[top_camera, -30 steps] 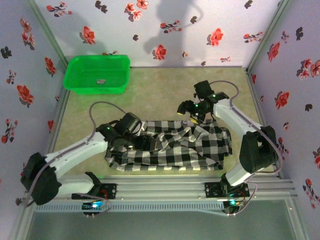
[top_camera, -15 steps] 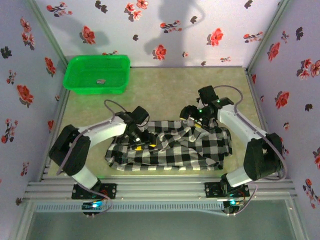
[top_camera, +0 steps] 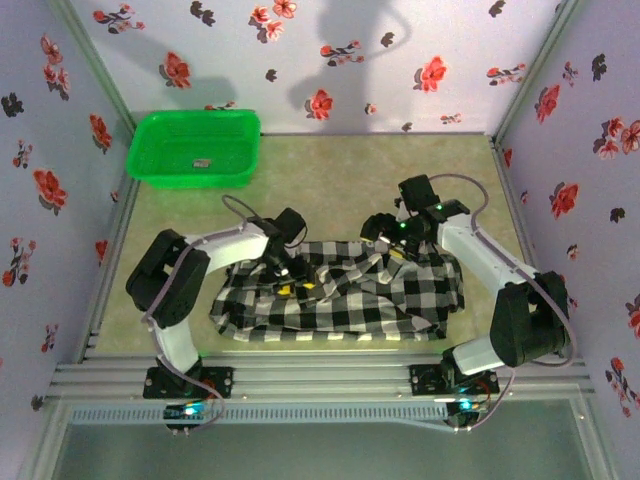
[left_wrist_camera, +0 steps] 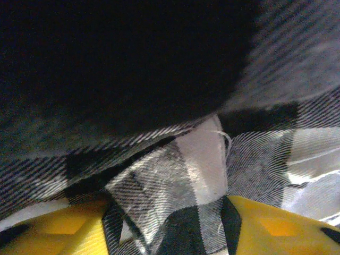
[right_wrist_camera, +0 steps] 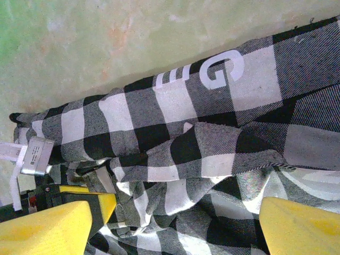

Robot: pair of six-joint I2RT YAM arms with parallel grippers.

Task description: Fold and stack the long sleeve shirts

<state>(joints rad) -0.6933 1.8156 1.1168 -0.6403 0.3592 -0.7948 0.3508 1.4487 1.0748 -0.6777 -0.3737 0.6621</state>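
Top external: checked shirt (top_camera: 340, 295) lies crumpled on the table (top_camera: 330, 170), near the front edge, roughly between the two arm bases. Green basket (top_camera: 195, 148) sits at the far-left corner, well apart from it. Left claw (top_camera: 283, 268) is down in the shirt's left upper part. Left wrist cam: a fold of checked cloth bunches up between the two yellow fingers (left_wrist_camera: 58, 234); they stand somewhat apart, and I can't tell if they actually pinch it. Right claw (top_camera: 385, 232) is over the shirt's far edge. Right wrist cam: its fingers (right_wrist_camera: 303, 228) are spread wide above the cloth, nothing between them. White lettering (right_wrist_camera: 207, 71) runs along the shirt's edge next to bare table; a small grey cable connector on the left arm shows at the cloth's left end.
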